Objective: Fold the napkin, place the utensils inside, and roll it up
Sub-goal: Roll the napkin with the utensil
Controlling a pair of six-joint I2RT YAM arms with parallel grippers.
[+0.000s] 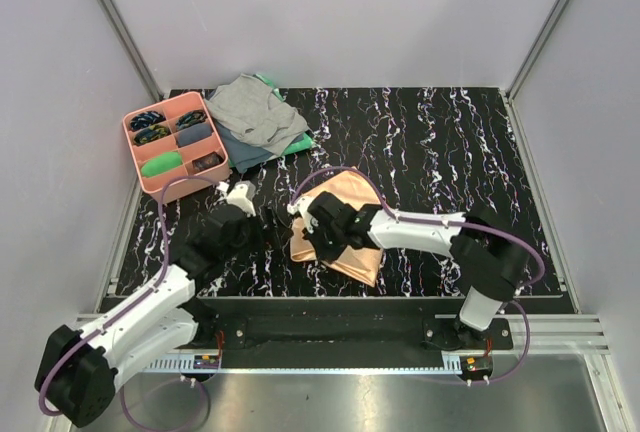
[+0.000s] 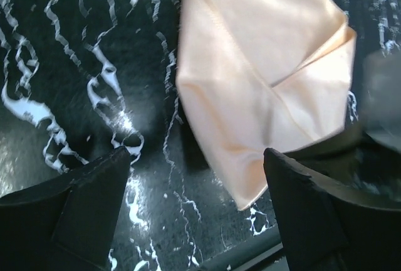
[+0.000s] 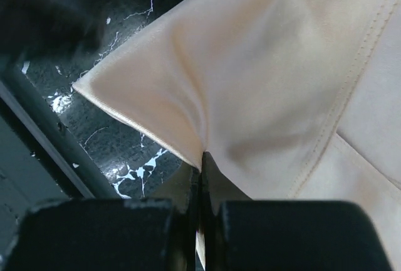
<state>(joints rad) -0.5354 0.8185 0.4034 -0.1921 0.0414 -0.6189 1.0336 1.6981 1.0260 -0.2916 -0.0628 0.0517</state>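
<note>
The peach-orange napkin (image 1: 352, 195) lies folded into a smaller shape on the black marbled table, near its front middle. My right gripper (image 1: 312, 220) reaches in from the right and is shut on the napkin's near-left edge. In the right wrist view the cloth (image 3: 263, 76) puckers where the closed fingertips (image 3: 202, 155) pinch it. My left gripper (image 1: 248, 214) hovers just left of the napkin, open and empty. In the left wrist view its wide-spread fingers (image 2: 195, 158) frame bare table, and the napkin (image 2: 263, 64) lies beyond them. The utensils are out of view.
A pink compartment tray (image 1: 135, 157) with small dark and green items stands at the back left. A grey cloth (image 1: 250, 112) lies piled over a green cloth (image 1: 297, 144) beside it. The table's front edge and metal rail (image 1: 400, 297) run just below the napkin.
</note>
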